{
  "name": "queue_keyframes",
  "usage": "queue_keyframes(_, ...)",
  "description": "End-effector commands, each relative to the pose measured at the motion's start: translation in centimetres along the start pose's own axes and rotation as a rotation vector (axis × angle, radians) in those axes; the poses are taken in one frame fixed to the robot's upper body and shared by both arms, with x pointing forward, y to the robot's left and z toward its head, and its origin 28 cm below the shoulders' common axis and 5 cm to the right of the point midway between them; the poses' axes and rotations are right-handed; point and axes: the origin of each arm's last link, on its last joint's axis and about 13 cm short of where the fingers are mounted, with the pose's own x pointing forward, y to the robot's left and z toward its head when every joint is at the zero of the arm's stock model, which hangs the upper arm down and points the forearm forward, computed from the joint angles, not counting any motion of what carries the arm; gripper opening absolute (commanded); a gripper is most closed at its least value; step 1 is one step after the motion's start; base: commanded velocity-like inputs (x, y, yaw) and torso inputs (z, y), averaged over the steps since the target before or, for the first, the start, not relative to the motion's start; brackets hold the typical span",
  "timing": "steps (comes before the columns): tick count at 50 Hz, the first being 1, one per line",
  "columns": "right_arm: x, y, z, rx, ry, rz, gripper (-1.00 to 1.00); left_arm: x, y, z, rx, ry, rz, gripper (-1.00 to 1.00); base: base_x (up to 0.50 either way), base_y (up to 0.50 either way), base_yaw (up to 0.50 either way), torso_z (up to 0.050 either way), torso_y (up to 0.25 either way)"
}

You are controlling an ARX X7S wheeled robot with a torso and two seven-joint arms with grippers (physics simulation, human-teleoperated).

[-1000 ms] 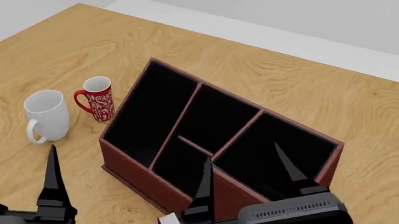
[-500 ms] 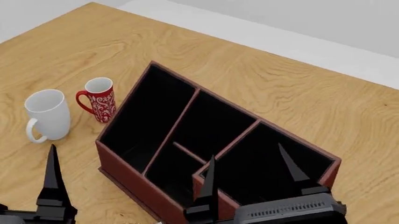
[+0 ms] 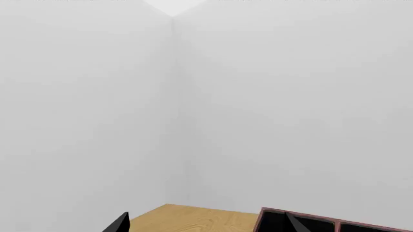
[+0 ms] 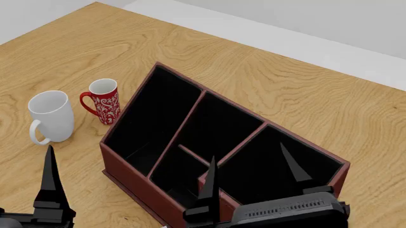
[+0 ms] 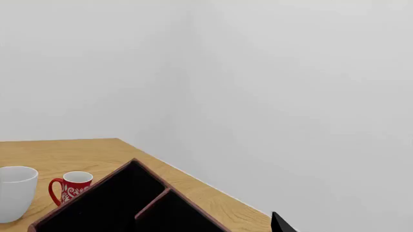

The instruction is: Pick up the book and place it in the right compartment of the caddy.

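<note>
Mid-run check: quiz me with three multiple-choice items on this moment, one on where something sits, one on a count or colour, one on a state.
1. Where do the mugs stand relative to the caddy, in the head view?
A. To its left
B. Inside it
C. To its right

2. How many mugs are on the table?
A. One
B. Two
C. Three

3. What is the right gripper doing?
A. Shut on a mug
B. Open, holding nothing
C. Resting inside the white mug

Answers:
1. A: the white mug and red mug stand on the wood left of the caddy's wall.
2. B: only those two mugs show.
3. B: its fingers stand apart in front of the right compartment, nothing between them.
</note>
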Motion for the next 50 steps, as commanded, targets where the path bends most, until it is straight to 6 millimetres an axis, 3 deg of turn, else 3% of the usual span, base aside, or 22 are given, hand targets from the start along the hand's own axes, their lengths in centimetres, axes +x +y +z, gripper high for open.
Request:
queue_keyframes(1,0.2,0.4,2.7,-0.073,0.041,0.019,1.00,0.0,0.4,0.5,0.002,-0.007,0.016,1.00,0.00,0.00,0.00,0.000,0.000)
queue_keyframes(10,1.8,1.0,7.8,-0.177,0.154,0.195,1.00,0.1,0.7,0.9,-0.009,-0.019,0.028,1.00,0.00,0.00,0.00,0.000,0.000)
queue_keyframes(16,3.8,0.9,8.3,-0.128,0.236,0.276,1.00,0.2,0.9,1.2,-0.016,-0.026,0.039,1.00,0.00,0.00,0.00,0.000,0.000)
queue_keyframes(18,6.7,-2.5,9.5,-0.162,0.265,0.034,1.00,0.2,1.0,1.2,-0.017,-0.028,0.042,1.00,0.00,0.00,0.00,0.000,0.000)
queue_keyframes(19,6.4,-1.1,9.1,-0.164,0.292,0.057,1.00,0.2,1.0,1.3,-0.017,-0.029,0.043,1.00,0.00,0.00,0.00,0.000,0.000)
queue_keyframes(20,7.9,-2.0,10.0,-0.179,0.320,-0.020,1.00,0.3,1.0,1.3,-0.019,-0.031,0.042,1.00,0.00,0.00,0.00,0.000,0.000)
queue_keyframes(21,8.1,-1.5,10.5,-0.190,0.326,-0.032,1.00,0.2,1.0,1.5,-0.020,-0.034,0.043,1.00,0.00,0.00,0.00,0.000,0.000)
queue_keyframes(24,7.0,0.1,11.0,-0.183,0.383,0.017,1.00,0.3,1.2,1.6,-0.021,-0.038,0.052,1.00,0.00,0.00,0.00,0.000,0.000)
queue_keyframes(27,5.1,0.7,11.8,-0.095,0.476,0.392,1.00,0.4,1.4,1.7,-0.022,-0.040,0.059,1.00,0.00,0.00,0.00,0.000,0.000)
queue_keyframes(50,4.9,1.2,12.1,-0.013,0.787,0.629,1.00,0.5,1.9,1.9,-0.026,-0.048,0.082,1.00,0.00,0.00,0.00,0.000,0.000)
